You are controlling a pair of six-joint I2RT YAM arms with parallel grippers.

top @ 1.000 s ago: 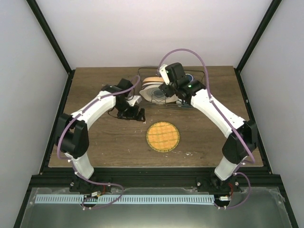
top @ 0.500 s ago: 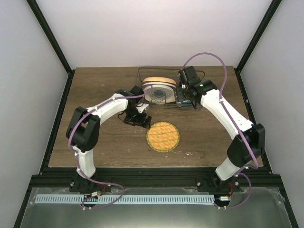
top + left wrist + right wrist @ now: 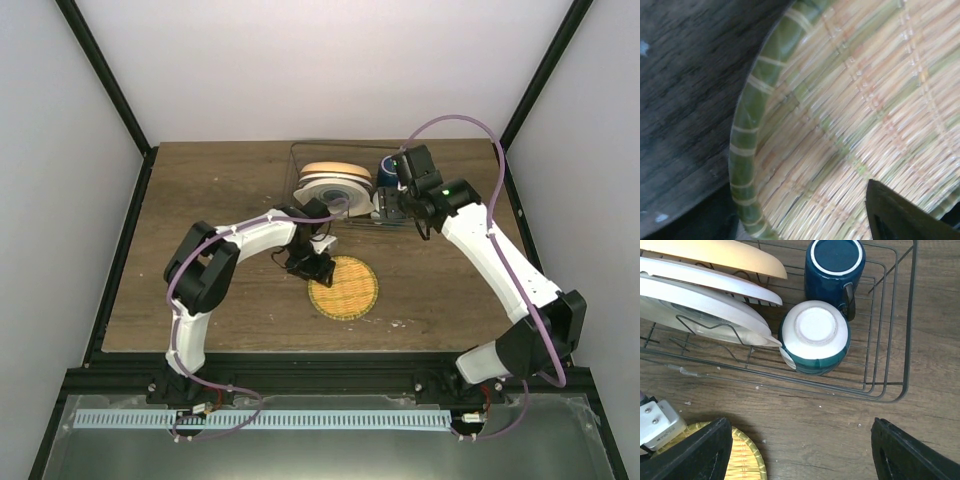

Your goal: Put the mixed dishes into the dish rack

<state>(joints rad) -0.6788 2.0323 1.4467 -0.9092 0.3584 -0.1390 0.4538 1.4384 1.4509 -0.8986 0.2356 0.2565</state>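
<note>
The orange-yellow woven plate (image 3: pixel 343 287) lies flat on the table in front of the dish rack (image 3: pixel 420 222). My left gripper (image 3: pixel 312 263) is open at the plate's left edge. In the left wrist view (image 3: pixel 805 227) the plate's rim (image 3: pixel 742 150) lies between the fingers. My right gripper (image 3: pixel 400 207) is open and empty, hovering over the table just in front of the rack (image 3: pixel 890 390). The cream ringed plate (image 3: pixel 333 195) stands on edge in the rack. The small white-and-blue bowl (image 3: pixel 814 337) and the dark blue mug (image 3: pixel 835 270) sit upside down in the rack's right end.
Other pale plates (image 3: pixel 705 270) stand on edge in the rack's left part. Dark frame posts and white walls bound the table on three sides. The yellow plate's edge (image 3: pixel 742 460) shows by my right gripper's left finger.
My left gripper has moved right and down to the yellow plate's left edge. My right gripper has moved right, from over the standing plates to the rack's front right.
</note>
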